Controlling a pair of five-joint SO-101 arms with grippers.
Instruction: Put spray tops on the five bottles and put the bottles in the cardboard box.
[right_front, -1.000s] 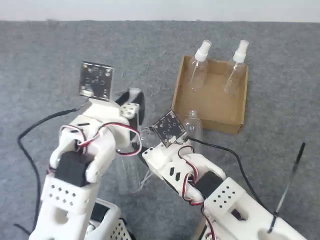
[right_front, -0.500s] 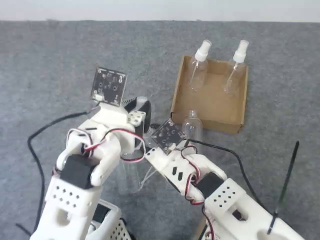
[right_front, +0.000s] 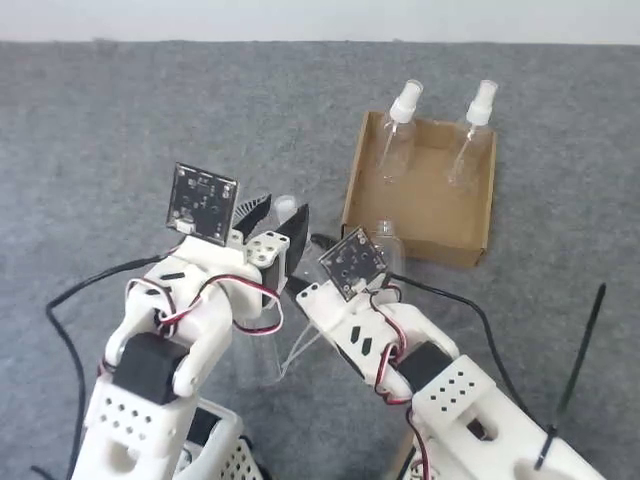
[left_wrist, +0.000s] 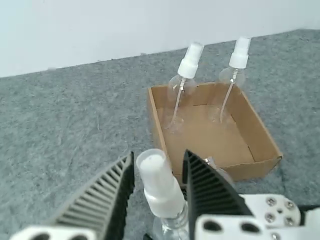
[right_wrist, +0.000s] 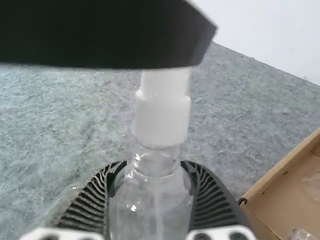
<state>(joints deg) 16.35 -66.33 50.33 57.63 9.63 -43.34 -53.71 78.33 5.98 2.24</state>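
the left arm (right_front: 190, 310) holds its jaws apart on either side of a white spray top (left_wrist: 156, 177), with a gap showing on each side. that spray top sits on the neck of a clear bottle (right_wrist: 150, 210), which stands upright above the grey desk (right_front: 100, 120). the right arm (right_front: 390, 340) has its jaws clamped on the bottle's shoulder, just below the top. right of them, an open-necked bottle (right_front: 385, 243) stands just outside the near wall of the cardboard box (right_front: 420, 245). inside, by the far wall, stand two bottles with spray tops (right_front: 395, 140) (right_front: 470, 140).
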